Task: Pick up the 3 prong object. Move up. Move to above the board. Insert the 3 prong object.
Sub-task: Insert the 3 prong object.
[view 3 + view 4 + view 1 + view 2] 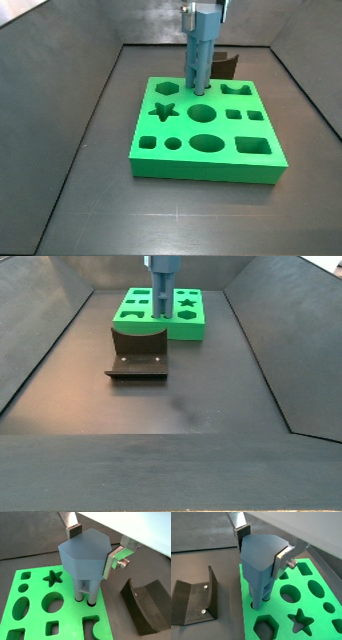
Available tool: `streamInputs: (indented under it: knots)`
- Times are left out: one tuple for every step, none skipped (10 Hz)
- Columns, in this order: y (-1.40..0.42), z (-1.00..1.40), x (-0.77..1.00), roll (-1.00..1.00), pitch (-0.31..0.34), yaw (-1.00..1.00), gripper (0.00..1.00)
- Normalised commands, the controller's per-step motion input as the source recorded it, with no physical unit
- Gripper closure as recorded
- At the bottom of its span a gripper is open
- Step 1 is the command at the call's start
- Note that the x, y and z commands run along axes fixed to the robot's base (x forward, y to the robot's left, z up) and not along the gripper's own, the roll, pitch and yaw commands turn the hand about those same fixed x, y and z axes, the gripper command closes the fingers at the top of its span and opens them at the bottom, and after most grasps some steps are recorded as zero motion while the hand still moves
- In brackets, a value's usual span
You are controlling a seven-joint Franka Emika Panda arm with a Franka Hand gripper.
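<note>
The gripper (93, 547) stood directly above the board (40, 614), clenched on the blocky head of the 3 prong object (83, 559); in both wrist views its flat silver fingers (284, 558) pressed against opposite faces of that steel-blue head. The piece hung upright, and its thin legs reached down to the bright green slab, their tips entering small round holes near one edge of it in a wrist view (87, 601). How deep the legs had gone could not be told. In a side view the 3 prong object (199, 55) rose as a tall column from the far part of the board (207, 165), close to the star cutout (164, 111) and a round cutout (202, 113). The board lay flat on the dark floor of the bin, with further oval, square and hexagon openings across its top. The fixture (138, 354), a dark L-shaped bracket on a base plate, stood just beside the board (194, 326) on the floor, apart from the gripper (163, 264). In a wrist view the fixture (194, 602) showed two screws on its base plate.
</note>
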Motion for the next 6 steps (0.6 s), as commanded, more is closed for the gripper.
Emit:
streamInputs:
  knots:
    - [0.0,-0.01,0.0,0.0,-0.001,-0.18,1.0]
    - [0.0,0.0,0.03,-0.01,-0.004,-0.13,1.0]
    - [0.0,-0.07,0.08,0.0,0.0,0.0,1.0]
    - [0.0,-0.11,0.24,0.0,0.0,-0.03,1.0]
    - [0.0,-0.14,0.16,0.0,0.0,-0.04,1.0]
    - [0.0,-0.11,0.11,0.0,0.0,-0.05,1.0]
